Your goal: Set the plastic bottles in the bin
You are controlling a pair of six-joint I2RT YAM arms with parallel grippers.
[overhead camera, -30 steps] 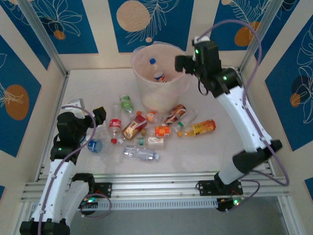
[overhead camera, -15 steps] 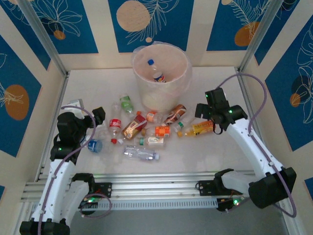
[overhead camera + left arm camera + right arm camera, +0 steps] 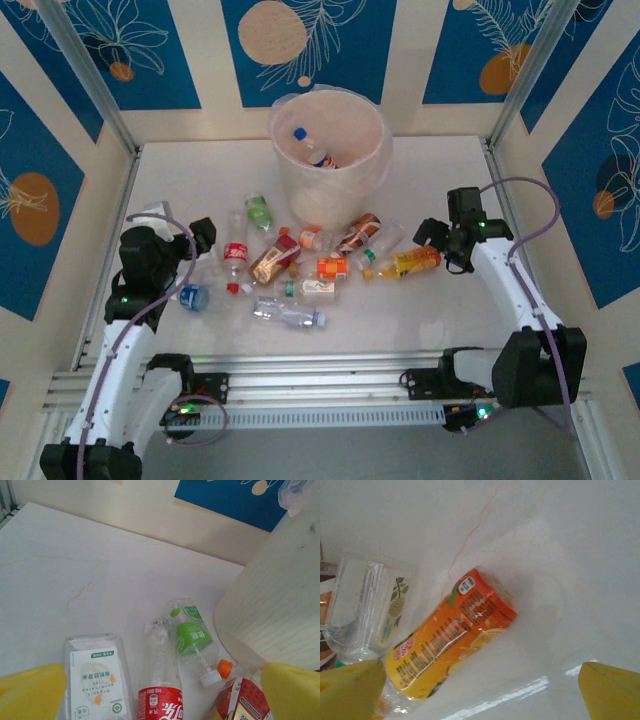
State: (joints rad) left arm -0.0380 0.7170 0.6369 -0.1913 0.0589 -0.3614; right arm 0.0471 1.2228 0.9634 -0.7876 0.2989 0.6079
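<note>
The cream bin (image 3: 350,190) stands at the back centre with one bottle (image 3: 312,150) inside it. Several plastic bottles lie scattered in front of it. My left gripper (image 3: 200,238) is open and hovers just left of the red-label bottle (image 3: 235,255). In the left wrist view that red-label bottle (image 3: 160,680) lies between the yellow fingers (image 3: 30,692), with a green-label bottle (image 3: 192,637) beside it. My right gripper (image 3: 433,234) is open, low over the orange-label bottle (image 3: 412,261). From the right wrist, that orange-label bottle (image 3: 450,642) lies nearer the left finger (image 3: 350,690).
A white-label bottle (image 3: 95,677) lies left of the red one, and the bin wall (image 3: 275,605) rises at the right. A clear bottle (image 3: 365,612) lies beside the orange one. Bronze (image 3: 272,262), clear (image 3: 288,313) and blue-label (image 3: 193,297) bottles lie mid-table. Frame posts and walls enclose the table.
My right arm swung from above the bin's rim down and right to the table, over the orange-label bottle. The bottle in the bin shifted slightly. The left arm barely moved.
</note>
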